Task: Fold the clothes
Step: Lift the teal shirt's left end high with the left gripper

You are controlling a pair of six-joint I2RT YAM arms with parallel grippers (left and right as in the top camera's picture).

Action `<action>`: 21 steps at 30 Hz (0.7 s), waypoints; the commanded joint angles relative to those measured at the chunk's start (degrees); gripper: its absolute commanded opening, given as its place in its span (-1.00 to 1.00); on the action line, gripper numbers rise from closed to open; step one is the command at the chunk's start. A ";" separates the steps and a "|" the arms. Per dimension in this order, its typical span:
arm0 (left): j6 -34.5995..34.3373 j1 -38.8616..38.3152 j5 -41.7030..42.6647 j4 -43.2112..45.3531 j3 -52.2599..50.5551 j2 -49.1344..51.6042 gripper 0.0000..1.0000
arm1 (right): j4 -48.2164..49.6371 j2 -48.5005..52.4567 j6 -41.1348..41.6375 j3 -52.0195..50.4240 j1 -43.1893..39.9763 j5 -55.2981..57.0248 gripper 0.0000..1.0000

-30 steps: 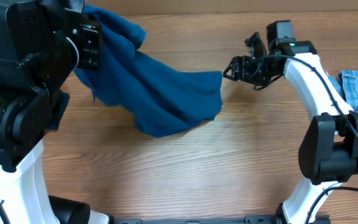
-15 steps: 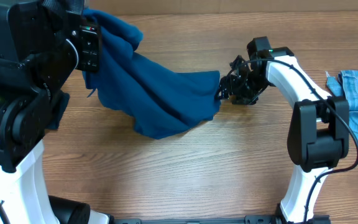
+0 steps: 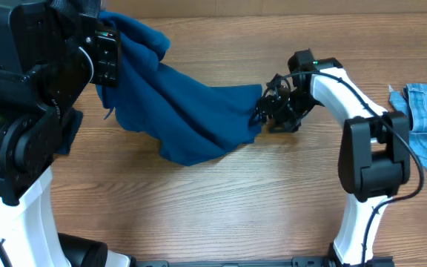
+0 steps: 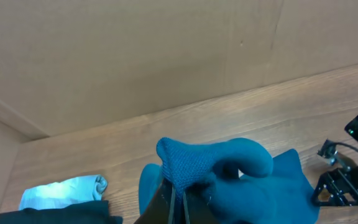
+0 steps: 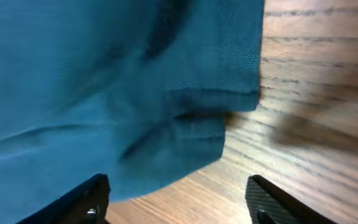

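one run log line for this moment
left gripper: jaws shut on blue polo shirt, one end lifted | right gripper: jaws open at shirt's free edge on table | fold: not yet done

My right gripper slides left over the wooden table, off the bare wood and up to the right edge of the blue polo shirt, whose hem now lies between my fingers.

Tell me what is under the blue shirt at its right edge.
Only the wooden table shows there: the edge of the shirt lies on bare wood, in front of the open right end effector. Anything further under the cloth is covered and cannot be seen.
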 commanded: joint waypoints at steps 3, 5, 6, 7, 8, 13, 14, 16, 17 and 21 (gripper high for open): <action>-0.39 0.35 -0.76 0.57 1.60 -0.85 -0.92 | 1.25 3.02 -1.57 -0.07 0.17 -5.88 0.28; -0.39 0.35 -0.76 0.57 1.60 -0.81 -0.92 | 2.32 3.04 -2.27 -0.07 0.17 -8.09 0.12; -0.37 0.35 -0.76 0.57 1.60 -0.76 -0.92 | 2.73 3.02 -2.86 -0.07 0.17 -9.35 0.05; -0.39 0.35 -0.76 0.55 1.60 -0.70 -0.92 | 3.10 3.02 -2.86 -0.04 0.17 -9.46 -0.03; -0.39 0.35 -0.76 0.52 1.60 -0.57 -0.92 | 3.39 3.02 -2.86 -0.04 0.17 -9.46 -0.17; -0.39 0.33 -0.72 0.50 1.60 0.68 -0.92 | 3.69 2.95 -3.93 -0.04 0.04 -7.78 -0.92; -0.39 0.33 -0.72 0.52 1.60 0.90 -0.92 | 3.37 2.86 -3.93 -0.02 -0.04 -6.97 -0.92; -0.39 0.33 -0.72 0.57 1.60 0.90 -0.92 | 3.15 2.40 -3.89 0.02 -0.68 -5.97 -0.92; -0.39 0.33 -0.74 0.57 1.60 0.87 -0.92 | 3.10 1.88 -3.89 0.11 -1.16 -5.99 -0.92; -0.31 0.33 -2.47 0.50 1.62 0.74 -0.92 | 1.42 -7.17 -2.36 3.56 -5.20 -5.81 -0.92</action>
